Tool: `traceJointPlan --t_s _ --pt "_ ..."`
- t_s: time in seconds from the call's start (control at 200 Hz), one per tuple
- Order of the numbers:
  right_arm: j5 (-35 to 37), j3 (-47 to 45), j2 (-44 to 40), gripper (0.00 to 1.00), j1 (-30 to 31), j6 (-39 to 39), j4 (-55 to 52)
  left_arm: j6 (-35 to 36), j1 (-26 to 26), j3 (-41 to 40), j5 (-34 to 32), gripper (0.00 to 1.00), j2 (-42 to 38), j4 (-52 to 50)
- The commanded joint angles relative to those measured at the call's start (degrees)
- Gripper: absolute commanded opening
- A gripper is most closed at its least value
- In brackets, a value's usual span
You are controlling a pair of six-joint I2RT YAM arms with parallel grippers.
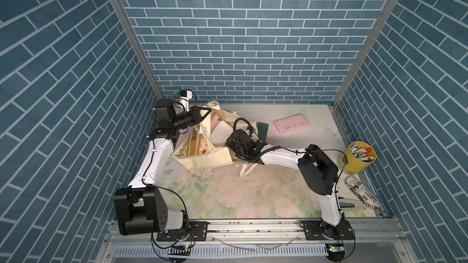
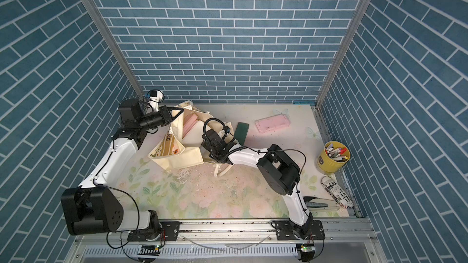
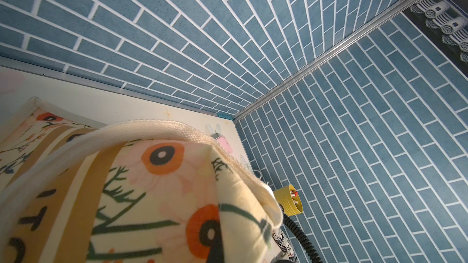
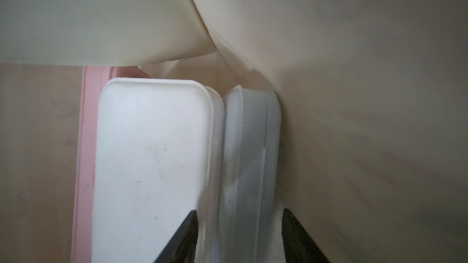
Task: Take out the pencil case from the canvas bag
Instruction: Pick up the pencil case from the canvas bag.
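Since the right gripper (image 4: pixel 239 211) is sunk inside the canvas bag (image 1: pixel 202 155), only its wrist view shows the jaws. They are half-spread, one finger on each side of a slim white pencil case (image 4: pixel 250 148) standing on edge, but not yet pinching it. The left gripper (image 1: pixel 206 113) has its jaws pressed together on the bag's rim at far left, holding the mouth up and open. The strap (image 3: pixel 177 127) drapes over the printed panel. The bag lies far left on the counter (image 1: pixel 253 198), mouth toward the right.

Step in hand, my read: reaching in to grasp the slim white case. Next, pinch firmly and draw straight back along the case's length, out through the mouth. Hold the rim high so the cloth doesn't snag. Watch the broad white case (image 4: pixel 152 148) touching it, which is likely to drag along.

Counts:
- Bag: 1.
- Cases inside: 3, two white plus a pink case (image 4: pixel 87 135).
- Outside: 1 loose pink case (image 1: pixel 291 125), far, right of centre.
- Dark green slab (image 2: pixel 241 132): 1, just beside the bag mouth.
- Yellow pen cup (image 1: pixel 359 158): 1, at the right edge.
- Newsprint pouch (image 1: pixel 362 193): 1, near right.
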Motion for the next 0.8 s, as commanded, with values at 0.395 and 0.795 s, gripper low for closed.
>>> traceJointPlan --t_s 0.395,0.795 --pt "-1.35 -5.32 -0.13 0.51 -1.49 4.09 7.26 -0.13 -0.01 0.49 1.56 0.0 -1.52 5.69" --pt "-5.76 -2.2 4.53 0.46 -1.93 4.1 12.99 -0.38 -0.53 0.49 1.82 0.0 -1.56 5.93"
